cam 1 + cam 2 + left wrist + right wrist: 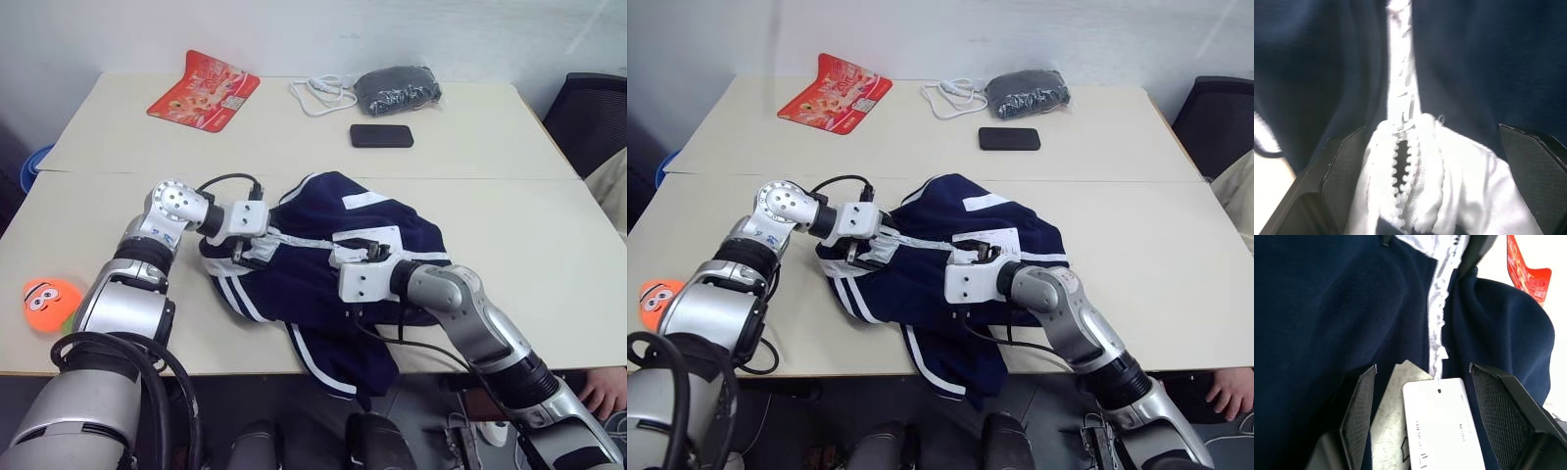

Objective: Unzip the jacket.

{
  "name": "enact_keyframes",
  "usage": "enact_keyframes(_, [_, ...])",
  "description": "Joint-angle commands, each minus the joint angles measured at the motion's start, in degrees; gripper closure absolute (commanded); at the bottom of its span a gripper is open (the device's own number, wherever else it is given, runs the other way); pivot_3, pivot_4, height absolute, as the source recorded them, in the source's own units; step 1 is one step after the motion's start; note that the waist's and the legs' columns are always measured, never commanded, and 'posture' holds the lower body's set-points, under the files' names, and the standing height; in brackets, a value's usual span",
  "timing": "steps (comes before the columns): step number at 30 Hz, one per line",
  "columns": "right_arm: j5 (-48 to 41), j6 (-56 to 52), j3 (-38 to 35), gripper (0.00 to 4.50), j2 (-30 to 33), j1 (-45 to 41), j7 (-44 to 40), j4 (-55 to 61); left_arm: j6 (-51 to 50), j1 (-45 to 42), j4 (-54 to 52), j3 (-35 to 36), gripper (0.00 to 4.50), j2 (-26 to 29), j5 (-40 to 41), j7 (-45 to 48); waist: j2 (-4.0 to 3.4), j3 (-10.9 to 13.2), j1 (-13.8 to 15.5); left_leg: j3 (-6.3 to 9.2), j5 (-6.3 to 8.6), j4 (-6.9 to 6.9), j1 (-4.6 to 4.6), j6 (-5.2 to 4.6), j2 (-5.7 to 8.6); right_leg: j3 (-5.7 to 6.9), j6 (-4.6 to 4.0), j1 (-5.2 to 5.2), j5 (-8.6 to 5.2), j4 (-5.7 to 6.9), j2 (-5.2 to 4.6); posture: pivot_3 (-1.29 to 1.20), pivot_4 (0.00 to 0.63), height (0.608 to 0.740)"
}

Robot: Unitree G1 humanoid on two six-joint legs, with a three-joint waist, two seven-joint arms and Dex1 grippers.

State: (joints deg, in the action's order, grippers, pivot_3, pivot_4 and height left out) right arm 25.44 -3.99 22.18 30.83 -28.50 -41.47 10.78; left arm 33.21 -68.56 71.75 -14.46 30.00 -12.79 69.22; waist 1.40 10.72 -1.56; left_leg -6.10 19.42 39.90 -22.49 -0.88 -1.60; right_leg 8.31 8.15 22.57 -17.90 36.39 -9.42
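A navy-blue jacket [323, 284] with white stripes is shown crumpled at the lower centre of the left eye view, on the near desk [549, 274], with one part hanging over the desk's front edge. The left gripper [257, 257] is seen at the left side of the jacket, where the white collar trim [1415, 161] lies. In the left wrist view its two fingers [1337, 176] stand wide apart on either side of the collar trim, and the white zipper [1400, 98] runs up between them; nothing is clamped. The right gripper [355, 253] is placed at the middle of the jacket, over a white paper tag [1442, 426]. In the right wrist view its fingers [1359, 411] are spread, with the tag and the zipper line between them; no grasp is seen.

Toward the top of the left eye view, on the far desk [118, 117], are shown a red packet [204, 90] at upper left, a white cable [321, 95] at upper centre, a dark grey speckled bundle [397, 88] just right of the cable, and a black phone [381, 136] below the bundle. An orange toy [51, 302] with a face lies at the left edge, near the desk's front. A person's hand [600, 392] is visible at the lower right corner.
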Motion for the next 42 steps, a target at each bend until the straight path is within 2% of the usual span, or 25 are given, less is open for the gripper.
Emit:
enact_keyframes(1, [0.4,0.1,-0.2,1.32,-0.1,-0.4,-0.2,0.6,-1.4,-0.9,1.2,1.1,0.0,0.2,-0.4,-2.9,0.0,0.0,0.0,0.0,0.0,0.0,0.0,0.0,0.0,0.0,0.0,0.0,0.0,0.0,0.0,0.0,0.15,0.74])
enact_keyframes(10, [2.1,-1.6,-0.9,1.32,-2.8,-2.6,2.9,-5.7,-6.4,-3.3,-0.1,7.4,0.0,-0.7,5.3,2.6,0.0,0.0,0.0,0.01,0.0,0.02,-0.03,0.0,0.0,0.04,0.0,0.01,0.0,0.0,0.0,0.0,0.15,0.74])
enact_keyframes(13, [1.7,-2.1,-1.4,1.87,-2.9,-2.7,3.2,-6.2,-7.9,-3.9,-0.4,8.7,0.0,-0.5,6.4,3.7,0.0,0.0,0.0,0.02,0.0,0.02,-0.03,0.0,0.0,0.05,0.0,0.0,0.0,0.0,0.0,0.0,0.15,0.74])
enact_keyframes(19, [1.5,-3.5,-2.4,3.83,-3.3,-3.3,4.7,-6.2,-5.1,-2.0,0.3,5.7,0.0,-0.4,2.3,1.4,0.0,0.0,-0.1,0.02,0.0,0.01,-0.03,0.0,0.0,0.05,0.0,0.0,0.0,0.0,0.0,0.0,0.15,0.74])
enact_keyframes(20, [1.5,-3.7,-2.3,4.27,-3.2,-3.2,4.6,-6.2,-4.9,-1.7,0.5,5.4,0.0,-0.6,1.7,0.6,0.0,0.0,-0.1,0.02,0.0,0.01,-0.03,0.0,0.0,0.05,0.0,0.0,0.0,0.0,0.0,0.0,0.15,0.74])
enact_keyframes(21, [1.8,-3.8,-2.0,4.47,-3.0,-3.2,4.6,-6.3,-4.8,-1.5,0.7,5.0,0.0,-0.8,1.1,-0.5,0.0,0.0,0.0,0.03,0.0,0.01,-0.03,0.0,0.0,0.05,0.0,0.0,0.0,0.0,0.0,0.0,0.15,0.74])
enact_keyframes(37, [5.8,-3.6,-1.2,4.47,-2.4,-4.5,6.9,-9.5,-6.5,-0.4,2.9,4.8,0.0,-0.4,-1.5,-8.5,0.0,0.0,-0.1,0.04,0.0,0.02,-0.03,0.0,0.0,0.05,0.0,0.0,0.0,0.0,0.0,0.0,0.15,0.74])
enact_keyframes(42, [4.0,-4.4,-3.5,4.47,-0.9,-2.7,5.0,-4.0,-8.4,0.5,3.7,5.4,0.0,-0.8,-1.3,-11.8,0.0,0.0,0.0,0.05,0.0,0.03,-0.03,0.0,0.0,0.05,0.0,-0.01,0.0,0.01,-0.01,0.0,0.15,0.74])
